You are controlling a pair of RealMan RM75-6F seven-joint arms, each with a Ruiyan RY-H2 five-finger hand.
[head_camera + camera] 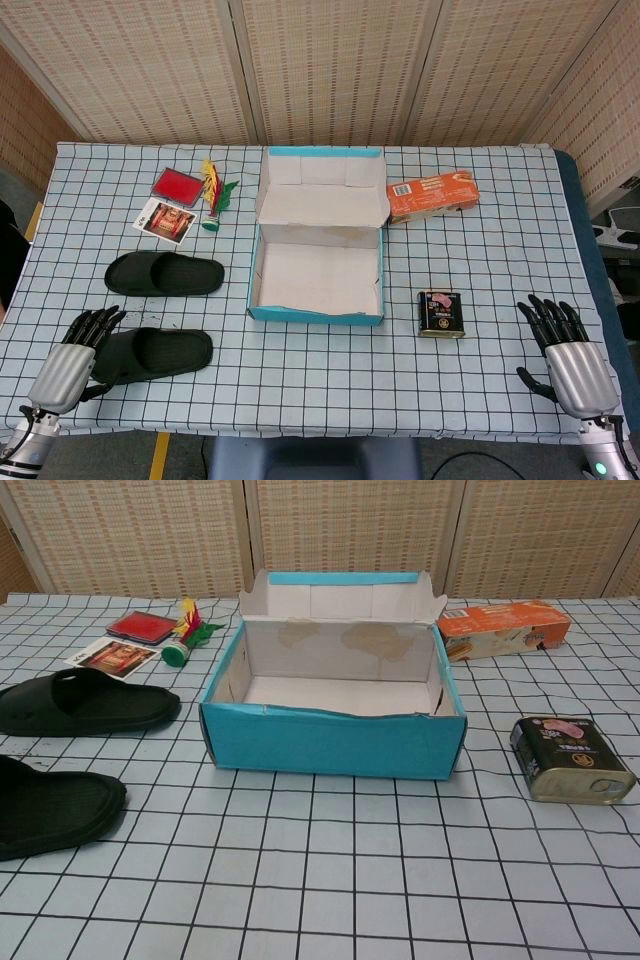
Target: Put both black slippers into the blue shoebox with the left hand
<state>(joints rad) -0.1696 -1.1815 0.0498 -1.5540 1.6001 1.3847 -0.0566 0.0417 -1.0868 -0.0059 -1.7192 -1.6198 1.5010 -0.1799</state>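
the left hand (78,350) sits at the tabletop's front left corner, fingers spread and reaching over the left end of the near black slipper (152,353); it does not grip the slipper, but from the head view i cannot tell whether it touches it. that slipper lies with its long axis running left to right, parallel to the front edge, so it stretches away from the hand toward the blue shoebox (316,314). the far black slipper (164,273) lies just behind it, same orientation, closer to the box's left wall. both are outside the box, whose lid stands open and whose inside is bare. the right hand (567,352) rests released, fingers apart, at the front right corner, well apart from either slipper, so the left is plainly nearer.
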